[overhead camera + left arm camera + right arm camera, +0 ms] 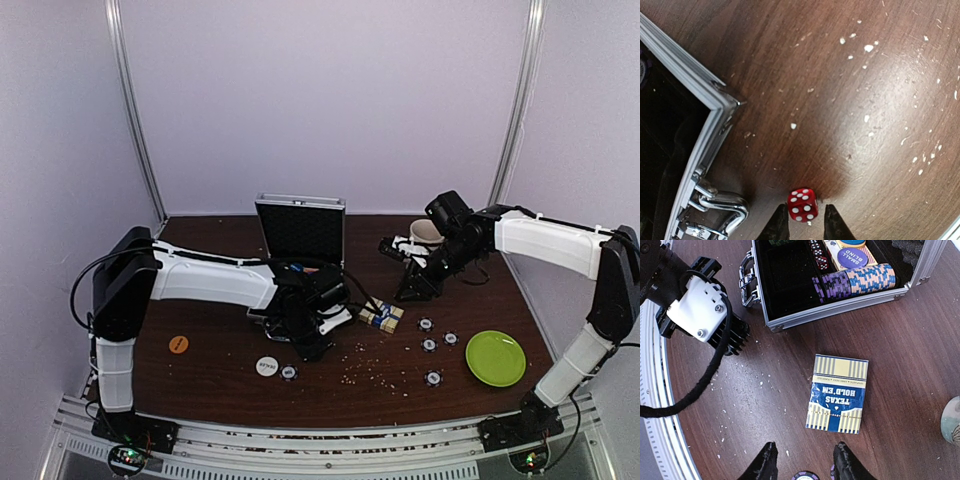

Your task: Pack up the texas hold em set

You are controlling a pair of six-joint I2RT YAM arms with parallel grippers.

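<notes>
Left hand (805, 207) narrowly parted, tips flanking a red die (802, 204) on the desk (865, 75) by the case (715, 102); right hand (805, 446) parted, empty, near the card deck (837, 392).

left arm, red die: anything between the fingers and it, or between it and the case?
Nothing visible. The die lies on bare table right at the tips of the left fingers, in line with their gap. Toward the case there's only bare table, then its handle and raised rim to clear.
</notes>
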